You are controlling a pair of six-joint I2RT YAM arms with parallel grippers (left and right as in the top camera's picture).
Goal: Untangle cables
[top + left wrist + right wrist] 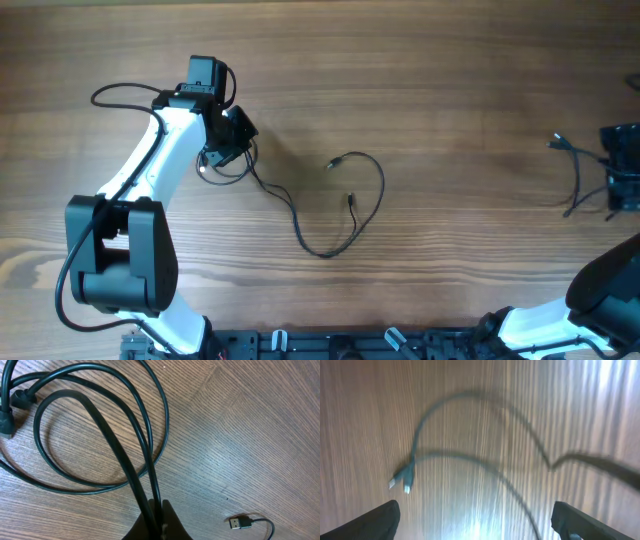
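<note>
Over on the L side of the counter, my left fingers are pinched together on several strands of the coiled cord at once. The rest of that coil lies in overlapping rings on the wood right in front of them. A long loop trails off from the coil toward mid-counter, w/ a USB plug lying flat nearby.

My right fingers stand wide apart w/ nothing between them, over on the far R side. A third cord sits just beside them, well apart from the other two. That wrist view is blurred, so I can't tell exactly how its strands cross. Two small plug ends lie close together.

Risks, as I judge them: since I'm clamped on more than one strand, any pull prob drags the whole coil along and cinches the crossings tighter instead of freeing one cord. The trailing loop could get hauled over too, and a plug may snag inside a ring. On the R, closing blind could grab two strands or miss.
</note>
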